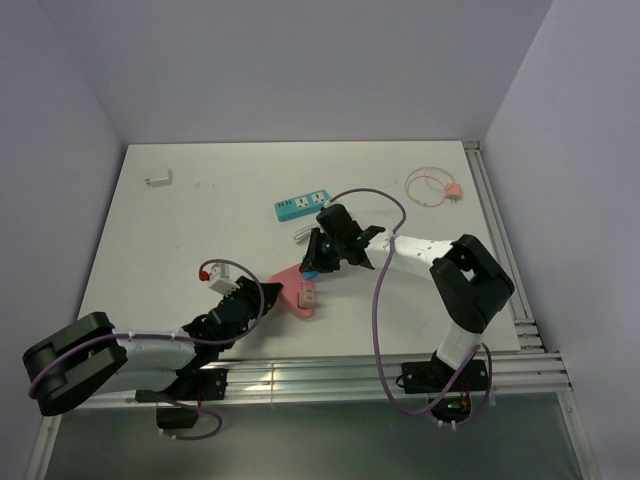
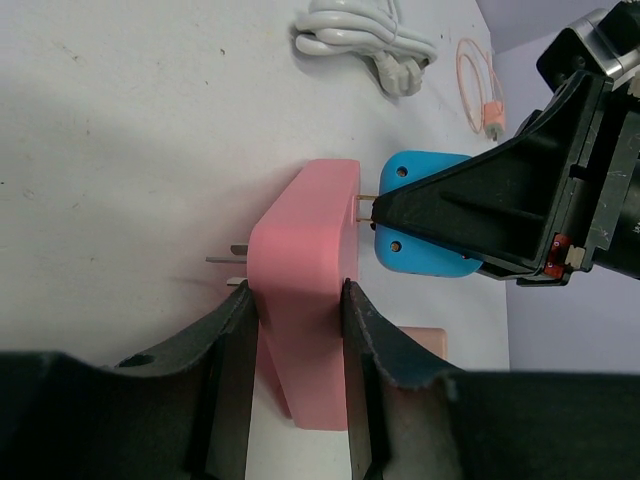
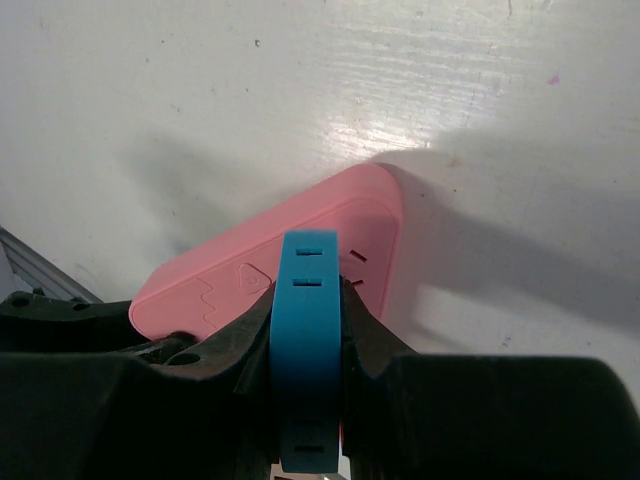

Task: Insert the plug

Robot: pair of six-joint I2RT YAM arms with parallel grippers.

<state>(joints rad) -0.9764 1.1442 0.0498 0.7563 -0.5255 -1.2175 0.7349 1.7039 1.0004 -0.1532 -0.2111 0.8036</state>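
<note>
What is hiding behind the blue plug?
The pink socket block. Two of its slots peek out beside the blue plug in the right claw; whatever lies straight behind the plug is covered.

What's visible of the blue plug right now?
The blue plug is a flat, round-cornered block of matte plastic, with slots along its narrow edge, two small holes in one broad face and two brass prongs. The right tool clamps its broad faces. The prongs reach the pink adapter's slotted face; how far in, unclear.
</note>
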